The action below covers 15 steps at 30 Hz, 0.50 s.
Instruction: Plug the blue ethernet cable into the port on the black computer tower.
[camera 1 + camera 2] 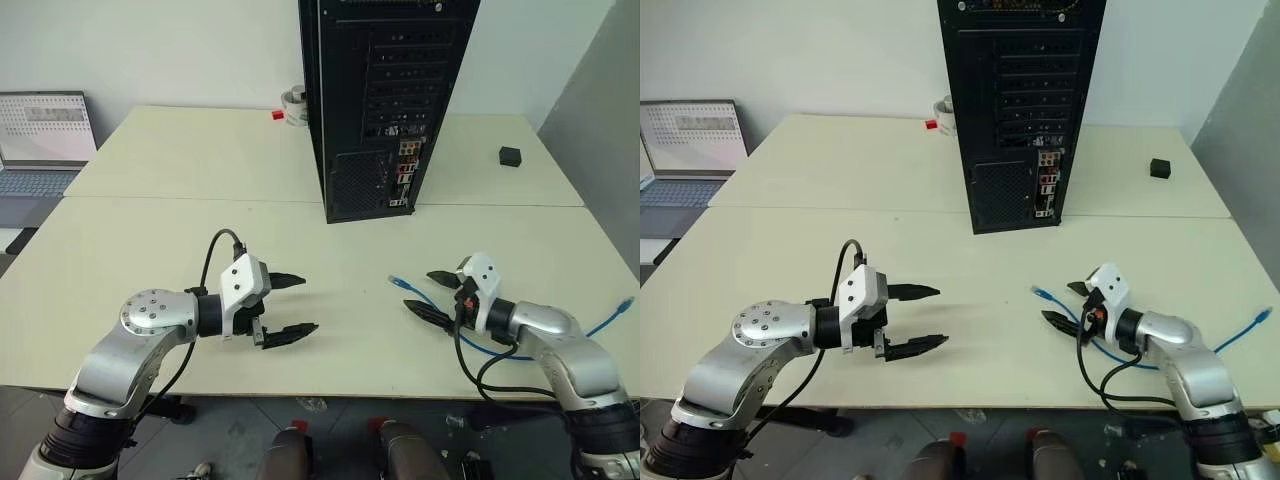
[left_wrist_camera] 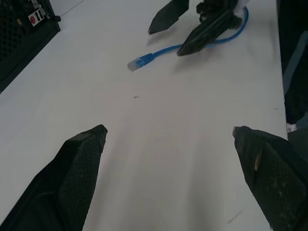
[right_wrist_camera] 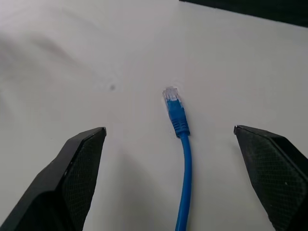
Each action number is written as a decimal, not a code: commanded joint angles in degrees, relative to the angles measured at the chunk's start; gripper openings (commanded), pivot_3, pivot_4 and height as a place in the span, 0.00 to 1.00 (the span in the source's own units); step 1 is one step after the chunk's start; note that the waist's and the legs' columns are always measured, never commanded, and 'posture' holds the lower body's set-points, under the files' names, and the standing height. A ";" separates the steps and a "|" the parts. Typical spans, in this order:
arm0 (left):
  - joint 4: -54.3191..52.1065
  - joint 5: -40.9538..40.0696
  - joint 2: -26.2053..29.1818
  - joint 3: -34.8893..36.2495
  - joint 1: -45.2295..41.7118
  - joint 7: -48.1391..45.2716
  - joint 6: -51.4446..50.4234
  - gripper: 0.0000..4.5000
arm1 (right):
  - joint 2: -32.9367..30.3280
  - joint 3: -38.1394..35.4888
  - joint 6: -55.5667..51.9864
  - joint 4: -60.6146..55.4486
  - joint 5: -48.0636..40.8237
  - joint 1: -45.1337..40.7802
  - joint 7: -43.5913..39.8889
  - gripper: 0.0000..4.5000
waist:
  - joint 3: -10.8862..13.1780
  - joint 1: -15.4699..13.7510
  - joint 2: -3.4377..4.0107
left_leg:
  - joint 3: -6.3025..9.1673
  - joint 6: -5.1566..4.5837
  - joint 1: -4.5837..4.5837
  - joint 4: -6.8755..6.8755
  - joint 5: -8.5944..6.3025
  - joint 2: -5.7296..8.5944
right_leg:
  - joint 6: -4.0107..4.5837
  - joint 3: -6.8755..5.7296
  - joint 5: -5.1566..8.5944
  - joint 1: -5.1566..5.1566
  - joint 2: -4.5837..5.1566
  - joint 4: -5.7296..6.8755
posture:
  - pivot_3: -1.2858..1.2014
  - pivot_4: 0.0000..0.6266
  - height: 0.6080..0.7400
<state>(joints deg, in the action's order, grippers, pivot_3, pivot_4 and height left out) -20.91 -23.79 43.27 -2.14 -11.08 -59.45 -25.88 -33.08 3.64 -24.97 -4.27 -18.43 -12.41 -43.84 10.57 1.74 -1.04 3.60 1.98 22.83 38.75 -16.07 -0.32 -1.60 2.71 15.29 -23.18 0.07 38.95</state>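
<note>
On the desk (image 1: 150, 250) the blue ethernet cable (image 3: 183, 159) lies free, its plug just ahead of my right claw (image 1: 432, 295), whose jaws are wide and empty like the left claw (image 1: 290, 307), so grasping and plugging into the black computer tower (image 1: 385, 100) remain.

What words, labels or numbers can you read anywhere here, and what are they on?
None can be read.
Laptop screen: rows of content, too small to read.
Black computer tower: coloured connectors on the rear panel, no legible markings.
Blue ethernet cable: no print visible.
</note>
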 commanded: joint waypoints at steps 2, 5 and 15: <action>-1.03 -0.10 0.74 0.11 -1.33 -0.40 0.46 1.00 | 0.12 1.01 5.09 4.62 3.19 -2.58 -1.83 0.96 | 0.00 0.00 0.00 | -0.02 0.00 -0.01 0.00 0.00 0.00 | 0.00 0.01 0.00 0.00 0.00 0.01 | 0.52 0.24 1.00; -1.21 -0.23 0.82 0.31 -1.05 -0.33 0.47 1.00 | -0.41 1.39 7.08 6.21 4.55 -2.74 -2.85 0.80 | 0.00 0.02 0.00 | -0.02 0.00 -0.03 0.01 0.00 -0.03 | 0.00 0.01 0.00 0.00 -0.01 0.02 | 0.52 0.24 1.00; 0.86 0.39 -0.15 -0.17 -0.57 -0.26 2.15 1.00 | -0.38 2.17 8.98 5.78 6.48 -3.05 -4.56 0.23 | 0.00 0.02 0.00 | -0.02 0.00 -0.03 0.00 0.00 -0.05 | 0.01 0.00 0.00 0.00 -0.03 0.02 | 0.52 0.24 1.00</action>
<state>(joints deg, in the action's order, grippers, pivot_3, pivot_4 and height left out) -19.97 -23.76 43.44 -2.20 -11.51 -59.54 -25.35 -33.23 5.72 -16.54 2.59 -12.49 -14.83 -47.79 10.56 1.76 -1.04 3.59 1.97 22.79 38.76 -16.07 -0.37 -1.59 2.71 15.28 -23.18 0.05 38.98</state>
